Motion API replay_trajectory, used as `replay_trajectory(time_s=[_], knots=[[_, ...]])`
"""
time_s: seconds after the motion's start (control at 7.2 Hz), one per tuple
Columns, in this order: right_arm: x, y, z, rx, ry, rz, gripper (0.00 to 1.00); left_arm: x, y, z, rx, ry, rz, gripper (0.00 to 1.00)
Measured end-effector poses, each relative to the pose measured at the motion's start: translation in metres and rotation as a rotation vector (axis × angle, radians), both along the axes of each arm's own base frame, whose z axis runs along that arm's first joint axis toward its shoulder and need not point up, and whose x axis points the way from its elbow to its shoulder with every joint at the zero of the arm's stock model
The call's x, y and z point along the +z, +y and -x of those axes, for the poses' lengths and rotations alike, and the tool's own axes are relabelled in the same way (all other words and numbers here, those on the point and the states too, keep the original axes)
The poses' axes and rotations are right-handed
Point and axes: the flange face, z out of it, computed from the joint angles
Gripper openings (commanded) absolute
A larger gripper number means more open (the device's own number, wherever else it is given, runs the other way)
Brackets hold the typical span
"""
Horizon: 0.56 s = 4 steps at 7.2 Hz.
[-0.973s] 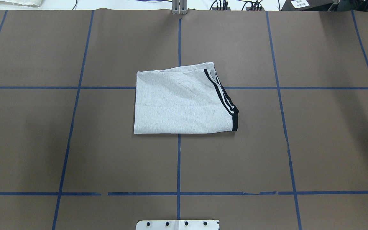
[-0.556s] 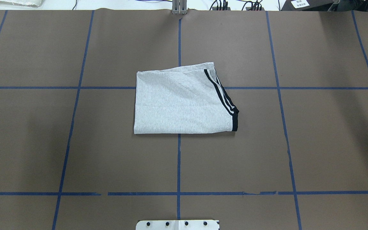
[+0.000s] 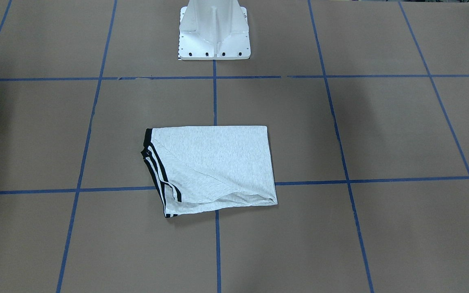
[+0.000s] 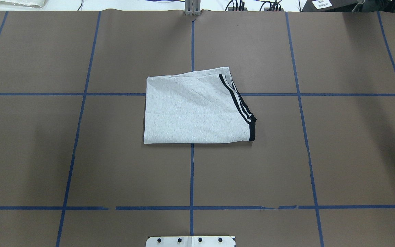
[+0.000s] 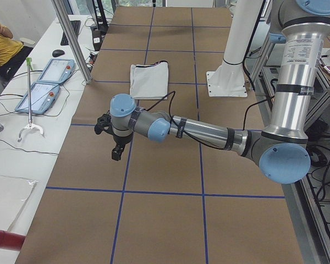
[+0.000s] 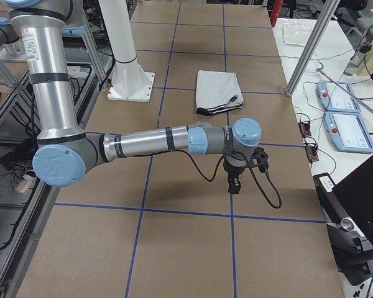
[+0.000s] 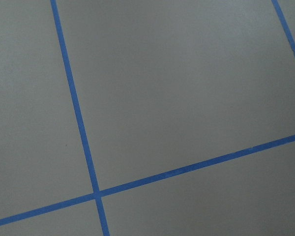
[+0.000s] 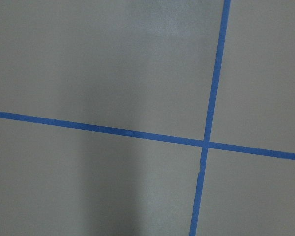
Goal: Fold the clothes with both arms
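The grey T-shirt [image 4: 194, 109] lies folded into a rough rectangle at the middle of the brown table, its black stripes and collar on the overhead view's right side. It also shows in the front view [image 3: 214, 162] and in both side views [image 5: 148, 81] [image 6: 217, 92]. The print is hidden. My left gripper [image 5: 116, 153] hangs over bare table at the left end, far from the shirt. My right gripper [image 6: 233, 184] hangs over bare table at the right end. Both point down and hold nothing visible. They are both open.
The white pedestal base [image 3: 214, 32] stands at the robot's side of the table. Blue tape lines [image 4: 192, 171] grid the brown cover. Teach pendants [image 5: 47, 82] [image 6: 345, 115], cables and a metal post [image 5: 71, 38] line the far edge, where a person in yellow [image 5: 0, 47] sits.
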Motion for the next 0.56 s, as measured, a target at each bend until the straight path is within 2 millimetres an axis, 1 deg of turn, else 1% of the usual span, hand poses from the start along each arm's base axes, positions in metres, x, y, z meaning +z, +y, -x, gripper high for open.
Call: replay_trajectory(time_s=[0.14, 0.28, 0.56], knots=[[-0.004, 0.0, 0.0, 0.0, -0.001, -0.008, 1.0, -0.001, 0.001, 0.0, 0.0, 0.0, -0.001, 0.99], [-0.008, 0.0, 0.0, 0.0, -0.001, -0.015, 1.0, -0.007, 0.004, 0.001, 0.0, 0.003, -0.013, 0.99], [-0.01, 0.001, 0.001, -0.001, -0.004, -0.018, 1.0, -0.021, 0.011, 0.002, 0.0, 0.008, -0.037, 0.99]])
